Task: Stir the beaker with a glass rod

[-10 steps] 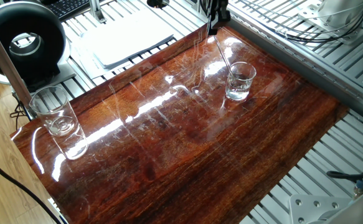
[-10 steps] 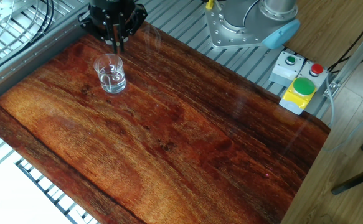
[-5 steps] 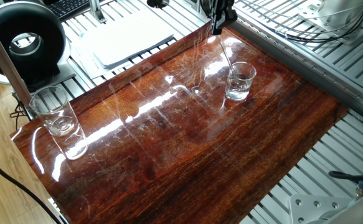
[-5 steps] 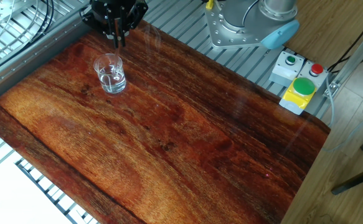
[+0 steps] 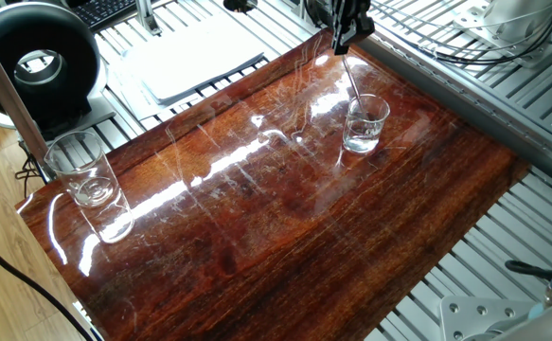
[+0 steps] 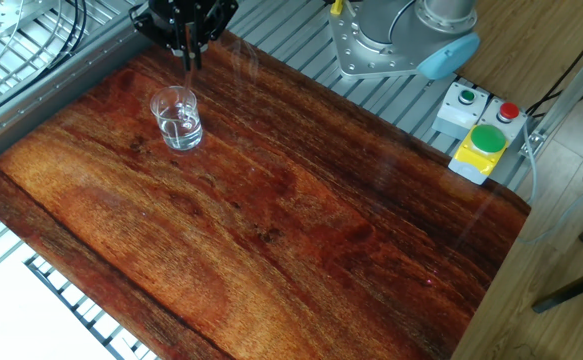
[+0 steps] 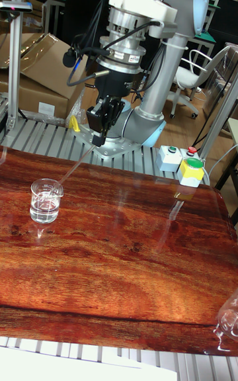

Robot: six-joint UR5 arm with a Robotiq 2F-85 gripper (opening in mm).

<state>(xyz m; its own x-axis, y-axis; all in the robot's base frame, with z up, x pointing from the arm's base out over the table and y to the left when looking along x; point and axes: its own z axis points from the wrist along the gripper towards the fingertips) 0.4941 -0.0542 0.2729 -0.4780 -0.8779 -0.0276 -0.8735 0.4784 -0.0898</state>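
The beaker [image 5: 365, 123] [image 6: 177, 118] [image 7: 45, 201], small and clear with a little liquid, stands on the wooden board [image 5: 276, 227] near its far corner. My gripper [image 5: 344, 40] [image 6: 189, 52] [image 7: 99, 138] hangs above and just behind it, shut on the top of the glass rod [image 5: 350, 78] [image 7: 76, 167]. The rod slants down from the fingers, and its lower end sits inside the beaker. Whether the tip touches the liquid cannot be told.
A taller clear tumbler [image 5: 81, 169] [image 7: 228, 318] stands at the board's opposite corner. A button box [image 6: 481, 140] [image 7: 188, 170] and the arm's base [image 6: 391, 40] sit beside the board. A black round device [image 5: 39, 62] and white sheets [image 5: 195, 57] lie beyond its edge.
The gripper has shifted slightly sideways with the rod. The beaker and tumbler have not moved.
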